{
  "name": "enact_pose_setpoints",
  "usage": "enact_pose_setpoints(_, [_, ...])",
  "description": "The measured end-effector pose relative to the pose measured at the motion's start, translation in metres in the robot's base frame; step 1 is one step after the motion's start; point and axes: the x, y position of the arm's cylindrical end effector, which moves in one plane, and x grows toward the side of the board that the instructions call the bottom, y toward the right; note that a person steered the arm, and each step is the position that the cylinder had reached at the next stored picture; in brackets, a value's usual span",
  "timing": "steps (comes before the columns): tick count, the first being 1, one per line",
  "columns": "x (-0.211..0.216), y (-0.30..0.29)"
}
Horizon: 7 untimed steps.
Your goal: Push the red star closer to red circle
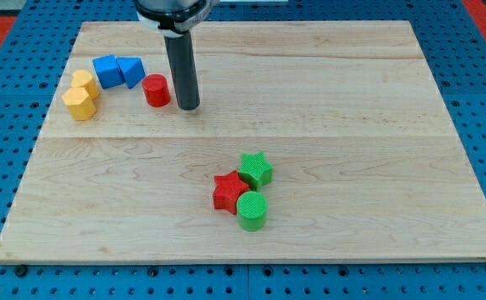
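my tip (189,107) just right of red circle (156,90), red star (229,192) well apart, touching green star (256,169) and green circle (252,210), no claw fitted

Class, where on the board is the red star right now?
The red star sits low and centre, touching the green star above-right and the green circle below-right.

No readable text, label, brand, number or sign anywhere: none on blocks, none on wooden tabletop (326,125), none on blue pegboard (9,125) around it.
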Motion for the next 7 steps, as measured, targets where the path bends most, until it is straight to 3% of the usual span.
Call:
enact_pose_setpoints(3, [0.128, -0.048])
enact_pose_setpoints(4, [0.165, -0.012])
enact_pose_setpoints(6, [0.176, 0.076])
enact_pose_setpoints(7, [0.143, 0.069])
